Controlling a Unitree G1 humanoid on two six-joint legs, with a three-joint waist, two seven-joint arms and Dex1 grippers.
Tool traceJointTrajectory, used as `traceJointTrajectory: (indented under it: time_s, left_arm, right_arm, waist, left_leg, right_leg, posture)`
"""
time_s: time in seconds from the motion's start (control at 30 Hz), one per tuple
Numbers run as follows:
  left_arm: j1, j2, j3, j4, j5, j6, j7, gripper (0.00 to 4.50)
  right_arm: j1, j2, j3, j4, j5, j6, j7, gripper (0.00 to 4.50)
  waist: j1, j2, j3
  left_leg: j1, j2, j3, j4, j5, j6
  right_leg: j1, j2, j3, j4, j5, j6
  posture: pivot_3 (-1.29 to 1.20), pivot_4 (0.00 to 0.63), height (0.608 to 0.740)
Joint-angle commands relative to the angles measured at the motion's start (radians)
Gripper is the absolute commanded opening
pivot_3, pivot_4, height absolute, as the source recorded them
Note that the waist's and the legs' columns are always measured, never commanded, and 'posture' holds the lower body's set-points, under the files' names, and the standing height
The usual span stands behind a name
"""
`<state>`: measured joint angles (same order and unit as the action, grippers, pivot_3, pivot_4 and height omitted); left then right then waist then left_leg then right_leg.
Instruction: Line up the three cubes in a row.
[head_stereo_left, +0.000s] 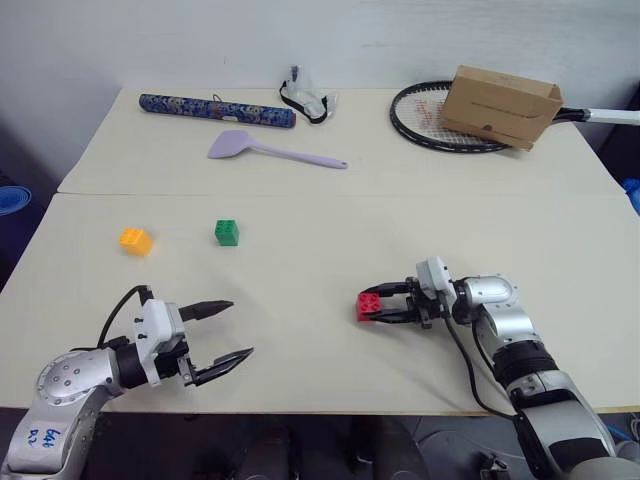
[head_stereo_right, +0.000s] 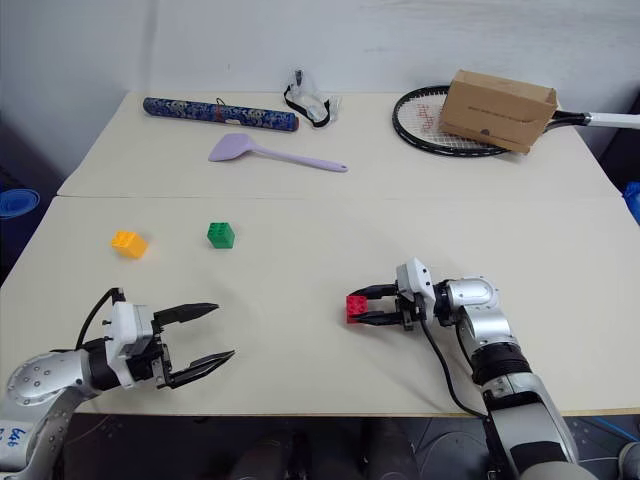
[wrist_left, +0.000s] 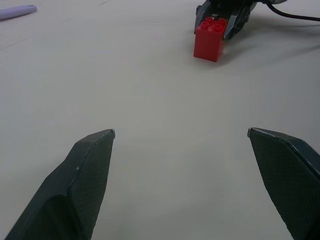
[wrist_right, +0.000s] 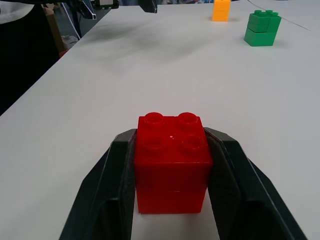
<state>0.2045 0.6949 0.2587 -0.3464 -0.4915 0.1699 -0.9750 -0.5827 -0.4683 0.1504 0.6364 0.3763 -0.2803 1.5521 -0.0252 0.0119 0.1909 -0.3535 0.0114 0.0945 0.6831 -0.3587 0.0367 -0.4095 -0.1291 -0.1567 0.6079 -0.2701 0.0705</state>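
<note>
Blue handwriting stands on the left arm's grey shell (head_stereo_left: 45, 436) — too small to read for certain; the cardboard box is lettered too.

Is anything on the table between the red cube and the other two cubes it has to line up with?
Nothing visible. The right gripper is shut on the red cube, and bare tabletop runs from there to the green cube and orange-yellow cube.

Two pale cream table (head_stereo_left: 330, 190) tops butted edge to edge with a seam across, set against a plain white wall (head_stereo_left: 300, 40), evenly lit; far section carrying a tennis racket (head_stereo_left: 430, 120), cardboard box (head_stereo_left: 500, 105), lilac spatula (head_stereo_left: 270, 150), patterned blue tube (head_stereo_left: 215, 110); dark floor (head_stereo_left: 20, 160) at left.
</note>
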Motion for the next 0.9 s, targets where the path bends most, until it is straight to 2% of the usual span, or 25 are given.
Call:
traceJointTrajectory:
  time_s: [0.03,0.13,0.37,0.43,0.57,0.63,0.73,0.9]
  left_arm:
    - [-0.002,0.021,0.015,-0.033,-0.037,0.005,-0.033,4.50]
    - [-0.008,0.028,0.007,-0.026,-0.037,0.000,-0.053,4.50]
    - [-0.015,0.015,0.030,0.038,-0.013,-0.038,-0.053,4.50]
    - [0.010,0.001,0.080,0.076,-0.004,-0.067,-0.024,4.50]
    - [0.087,-0.061,0.246,0.156,-0.017,-0.106,0.081,4.50]
    - [0.146,-0.098,0.349,0.199,-0.038,-0.116,0.127,4.50]
    - [0.206,-0.141,0.449,0.266,-0.056,-0.134,0.160,4.50]
    - [0.217,-0.196,0.521,0.299,-0.101,-0.110,0.230,4.50]
  right_arm:
    - [-0.016,-0.023,-0.017,0.022,-0.006,-0.021,0.061,1.47]
    - [-0.015,-0.027,-0.029,0.015,-0.005,-0.022,0.056,1.47]
    - [0.045,-0.108,-0.068,-0.152,0.060,-0.033,0.062,3.81]
    - [0.085,-0.144,-0.112,-0.237,0.097,-0.009,0.049,4.47]
    - [0.212,-0.176,-0.208,-0.415,0.155,0.056,-0.072,4.47]
    - [0.294,-0.116,-0.300,-0.485,0.202,0.018,-0.182,4.47]
    - [0.384,-0.080,-0.359,-0.565,0.136,0.055,-0.390,4.47]
    - [0.480,-0.045,-0.355,-0.680,0.250,0.116,-0.379,4.47]
  waist:
    - [0.000,0.000,0.000]
    - [-0.001,0.000,0.000]
    - [0.001,0.000,0.000]
    - [0.001,0.000,0.000]
    - [-0.001,0.000,0.000]
    - [-0.002,-0.001,0.001]
    - [0.001,-0.001,0.001]
    - [0.023,-0.001,0.001]
  left_leg:
    - [0.000,0.000,0.000,0.000,0.000,0.000]
    - [0.000,0.000,0.000,0.000,0.000,0.000]
    - [-0.001,0.000,0.000,0.000,0.000,-0.001]
    - [0.000,0.000,0.000,0.000,0.000,-0.001]
    - [0.000,0.001,0.000,-0.001,-0.001,-0.002]
    - [0.000,0.001,0.000,-0.001,-0.001,-0.001]
    - [0.000,0.001,0.000,-0.001,-0.003,-0.001]
    - [0.000,0.001,0.001,-0.001,-0.007,-0.004]
  right_leg:
    - [0.000,0.000,0.000,0.000,0.000,0.000]
    - [0.000,0.000,0.000,0.000,0.000,0.000]
    - [0.000,0.000,0.000,0.000,0.000,0.000]
    - [0.000,0.000,0.000,0.000,0.000,0.000]
    - [-0.001,0.001,0.000,-0.001,0.000,0.000]
    - [0.000,0.001,0.000,-0.002,0.000,0.000]
    - [0.000,0.001,0.000,-0.003,0.000,0.000]
    - [-0.001,-0.001,0.001,-0.005,0.000,0.000]
  posture:
    - [0.00,0.150,0.740]
    - [0.00,0.150,0.740]
    - [0.00,0.150,0.740]
    - [0.00,0.150,0.740]
    - [0.00,0.150,0.740]
    - [0.00,0.150,0.740]
    - [0.00,0.150,0.740]
    - [0.00,0.150,0.740]
